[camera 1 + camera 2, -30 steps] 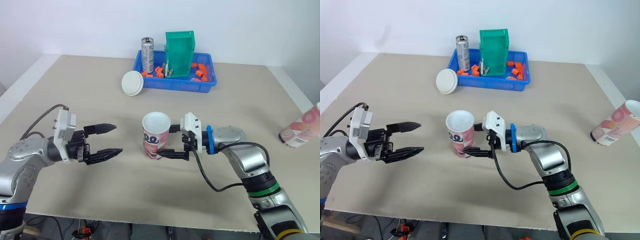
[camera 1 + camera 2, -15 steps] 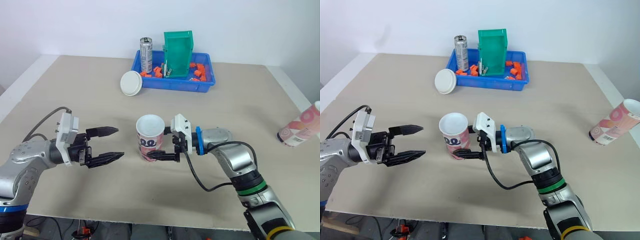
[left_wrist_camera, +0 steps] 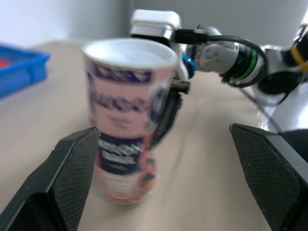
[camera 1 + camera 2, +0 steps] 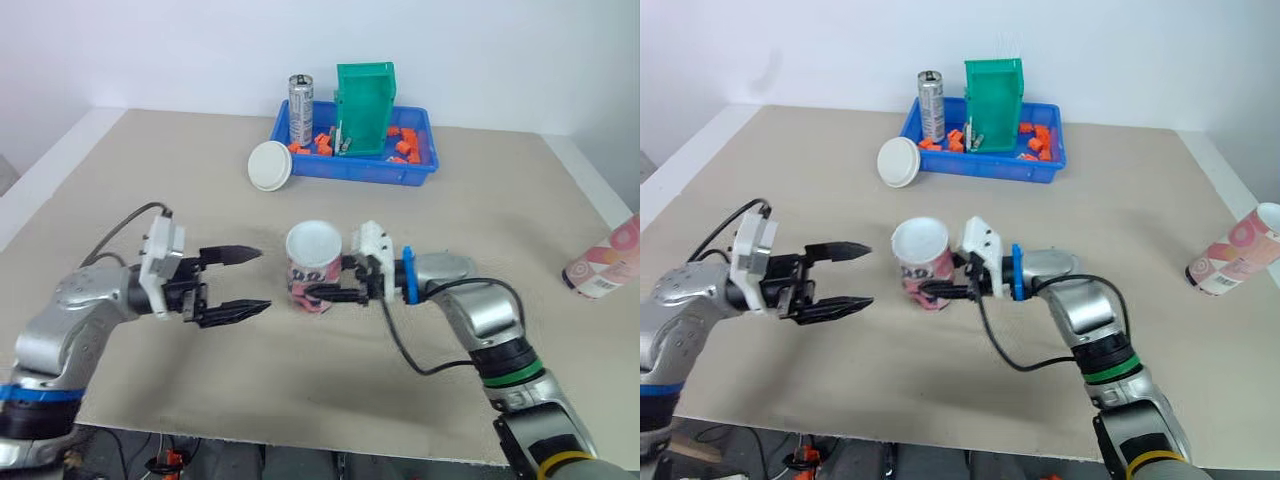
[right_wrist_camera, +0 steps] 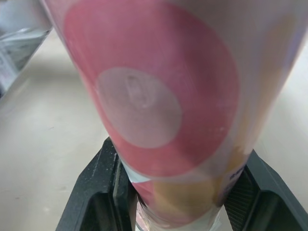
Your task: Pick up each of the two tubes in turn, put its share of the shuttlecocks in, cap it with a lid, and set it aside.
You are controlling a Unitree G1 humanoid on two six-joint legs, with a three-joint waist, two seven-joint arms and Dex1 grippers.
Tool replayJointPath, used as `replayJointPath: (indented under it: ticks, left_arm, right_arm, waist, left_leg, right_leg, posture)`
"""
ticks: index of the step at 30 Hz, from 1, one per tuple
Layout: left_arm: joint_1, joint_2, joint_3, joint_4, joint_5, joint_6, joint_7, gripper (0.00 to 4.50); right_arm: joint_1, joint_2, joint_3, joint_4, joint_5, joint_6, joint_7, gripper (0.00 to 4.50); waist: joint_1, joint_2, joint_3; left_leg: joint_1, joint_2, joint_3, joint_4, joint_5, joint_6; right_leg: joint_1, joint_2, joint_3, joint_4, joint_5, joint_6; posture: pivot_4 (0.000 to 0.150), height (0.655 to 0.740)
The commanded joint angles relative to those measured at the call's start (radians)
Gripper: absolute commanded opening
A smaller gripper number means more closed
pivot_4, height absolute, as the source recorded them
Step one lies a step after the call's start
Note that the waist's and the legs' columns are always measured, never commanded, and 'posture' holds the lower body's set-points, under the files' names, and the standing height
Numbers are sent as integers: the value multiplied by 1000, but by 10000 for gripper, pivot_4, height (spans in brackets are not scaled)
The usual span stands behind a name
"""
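On the left, over the flat tan bench [image 4: 150, 200], the left gripper [image 4: 263, 279] hangs in the air with its two black fingers [image 3: 72, 168] spread wide apart and nothing between them. The fingers are long and pointed, and their inner sides look rough, like tiny bumps. They point at the tube [image 4: 314, 267], which is just beside their tips but not touching them. Farther back on the bench lies a round white lid [image 4: 269, 165], flat like a small plate, right next to the corner of a blue plastic tray [image 4: 355, 168]. The tube stands upright near the middle of the bench with its open mouth up. It looks like smooth card, with a thin white rim, big pink round spots, an orange patch and a dark band with letters low down. The right gripper [image 4: 318, 283] comes in from the other side, and its black fingers [image 5: 103, 187] are clamped on the middle of the tube, one on each side. At the back, the blue tray holds a shiny silver can [image 4: 300, 109], a tall green box-shaped bin [image 4: 366, 122] and many small orange bits [image 4: 405, 147]. Far off at the right edge of the bench, a second tube [image 4: 605, 268] with the same pink spots stands upright, well apart from everything else.
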Motion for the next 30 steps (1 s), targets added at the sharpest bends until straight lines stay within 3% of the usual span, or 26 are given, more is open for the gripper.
replayJointPath:
  ticks: [1, 6, 13, 18, 27, 30]
  left_arm:
    - [-58, -35, -19, 24, 1, -13, 6, 45000]
    - [-194, -161, -128, 164, 71, -64, -21, 45000]
    - [-302, -295, -193, 321, 130, -132, -55, 45000]
    - [-362, -383, -204, 420, 157, -163, -49, 45000]
    - [-386, -419, -209, 462, 184, -176, -59, 45000]
    - [-384, -420, -205, 460, 185, -173, -61, 45000]
  right_arm:
    - [3, -52, -116, -32, 31, 12, -50, 21370]
    - [106, -197, -400, 112, -9, -27, -243, 21370]
    - [207, -231, -603, 213, -13, -45, -438, 21370]
    - [264, -224, -630, 216, 0, -37, -470, 21370]
    - [294, -205, -611, 280, 24, -19, -474, 21370]
    - [298, -193, -606, 310, 56, 13, -453, 32027]
  waist:
    - [-3, 0, 0]
    - [12, 0, 0]
    - [-5, 1, 0]
    - [-10, 2, 0]
    - [-8, 3, -1]
    - [-8, 3, -1]
  left_leg:
    - [0, 0, 0, 0, 0, 0]
    - [-1, -2, -1, -1, 0, 0]
    - [0, -3, 0, -3, -1, 2]
    - [1, -3, 0, -2, -1, 2]
    - [1, -3, 0, 0, 0, 3]
    - [1, -3, 0, 0, 0, 3]
  right_leg:
    - [0, 0, 0, 0, 1, 2]
    - [1, -1, -1, -1, 1, 2]
    - [1, -1, 2, -2, 2, 0]
    - [1, -1, 2, -2, 1, 3]
    - [3, -1, 3, -2, 2, 6]
    - [3, -1, 3, -2, 2, 6]
  posture:
    - [1500, 7362]
    - [1500, 7362]
    - [1500, 7362]
    - [1500, 7362]
    - [1500, 7362]
    - [1500, 7362]
